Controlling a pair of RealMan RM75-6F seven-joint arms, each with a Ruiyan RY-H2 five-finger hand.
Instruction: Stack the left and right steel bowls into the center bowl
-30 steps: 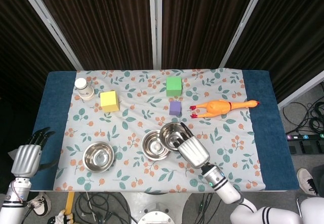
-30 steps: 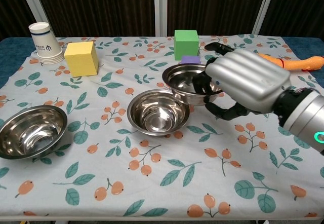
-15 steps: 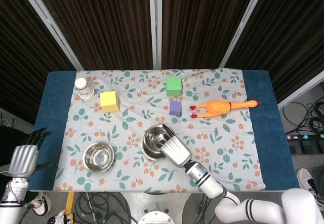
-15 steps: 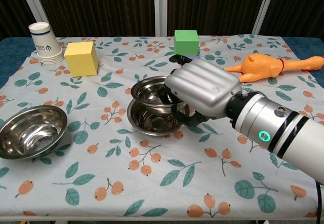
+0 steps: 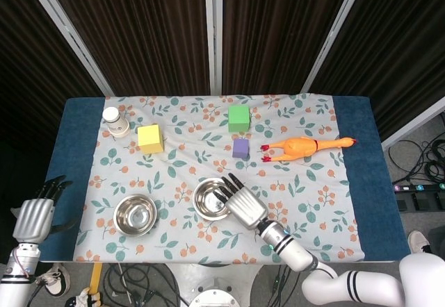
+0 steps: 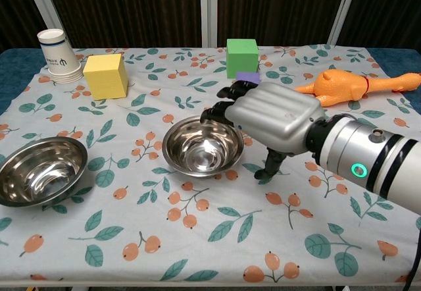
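Observation:
At the table's middle, the right steel bowl sits nested in the center bowl (image 5: pixel 209 200) (image 6: pixel 202 147); the two read as one stack. My right hand (image 5: pixel 243 203) (image 6: pixel 275 116) hovers at the stack's right rim with its fingers spread and nothing in them; its fingertips reach over the far rim. The left steel bowl (image 5: pixel 135 214) (image 6: pixel 41 170) stands alone on the cloth at the front left. My left hand (image 5: pixel 35 214) hangs off the table's left edge, fingers apart and empty; the chest view does not show it.
A yellow cube (image 5: pixel 149 139) (image 6: pixel 105 76) and a stack of paper cups (image 5: pixel 115 121) (image 6: pixel 56 55) stand at the back left. A green cube (image 5: pixel 238 117) (image 6: pixel 242 56) and a purple block (image 5: pixel 240 147) (image 6: pixel 247 77) are behind the stack. An orange rubber chicken (image 5: pixel 306 146) (image 6: pixel 348 85) lies at the right.
My right hand carried the right bowl leftward, set it into the center bowl and let go; its fingers have spread. The left hand barely moved.

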